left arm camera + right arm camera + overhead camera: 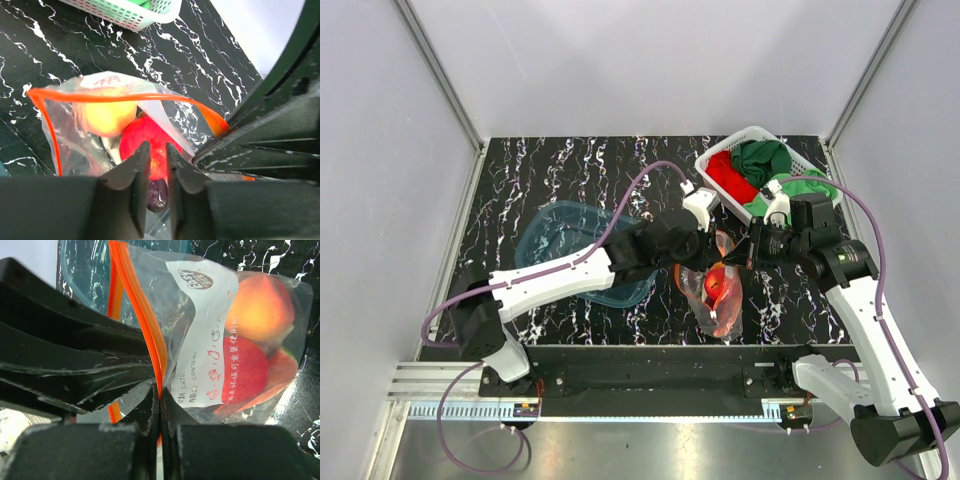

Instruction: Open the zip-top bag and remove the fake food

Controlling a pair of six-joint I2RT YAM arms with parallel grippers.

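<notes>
The zip-top bag hangs between my two grippers with its mouth pulled open. In the left wrist view its orange-red zip strip forms a wide loop. Inside lie an orange-peach fruit and a glossy red fruit. My right gripper is shut on one zip lip beside the white label; both fruits show through the plastic. My left gripper sits at the bag mouth, over the red fruit. Its jaws stand a narrow gap apart with nothing visibly between them. In the top view the grippers nearly meet.
A translucent blue tub lies on the black marbled table, under the left arm. A white basket with red and green cloths stands at the back right, close behind the right gripper; its rim shows in the left wrist view.
</notes>
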